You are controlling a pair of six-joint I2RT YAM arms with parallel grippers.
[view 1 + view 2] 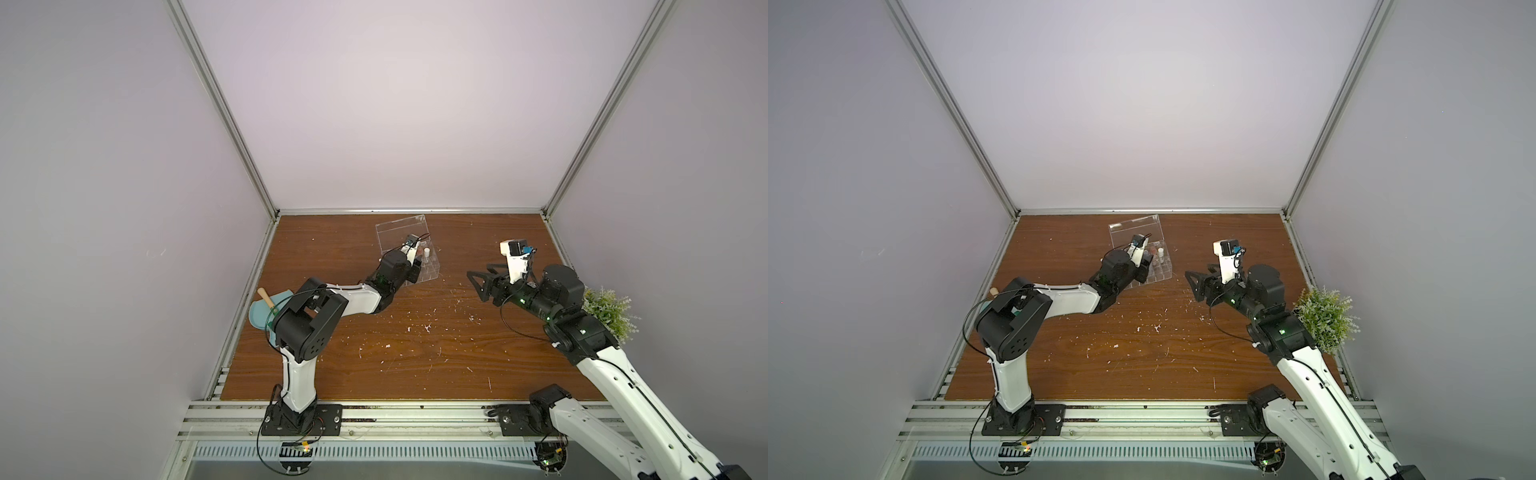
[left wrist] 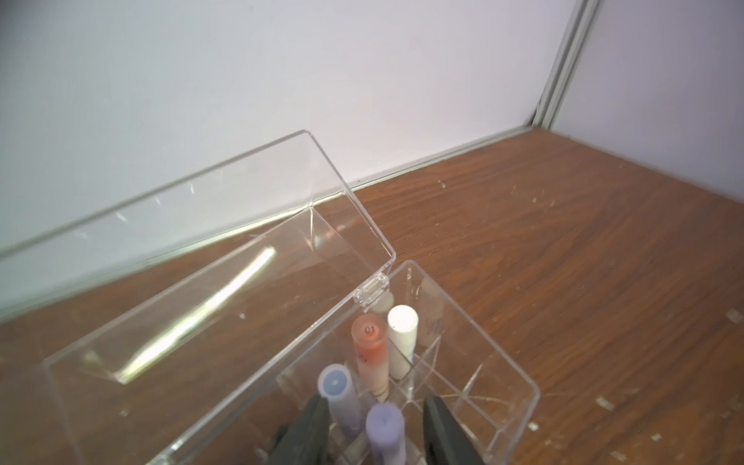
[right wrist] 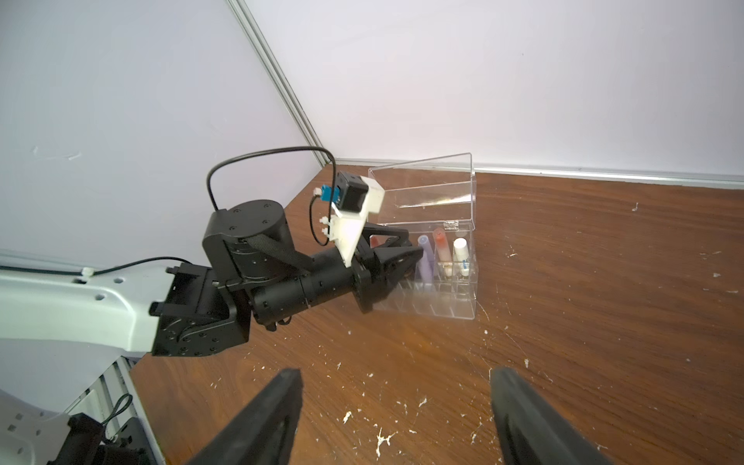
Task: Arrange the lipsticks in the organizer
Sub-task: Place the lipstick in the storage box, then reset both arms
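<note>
On table (image 1: pixel 415 365) far side: one organizer (image 2: pixel 519 422), lid open. Left fingers (image 2: pixel 316 426) apart, straddling upright lilac lipstick (image 2: pixel 384 422), no pinch. Likely release: retreat straight up, avoid nudging neighbours. Right fingers (image 3: pixel 273 410) open, empty. Count inside: lilac two, pink tube (image 2: pixel 368 342) one, white tube (image 2: pixel 402 334) one; rest blurred.

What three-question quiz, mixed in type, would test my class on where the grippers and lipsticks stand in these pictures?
1. True or false: the lid of the organizer is shut.
2. Which gripper hangs over the organizer? A. left B. right C. neither
3. Fill in: the lipstick midway between the jaws of the left gripper is ____ in colour.
Key: 1 false, it stands open. 2 A; the right gripper hangs open, apart from the organizer. 3 lilac.
</note>
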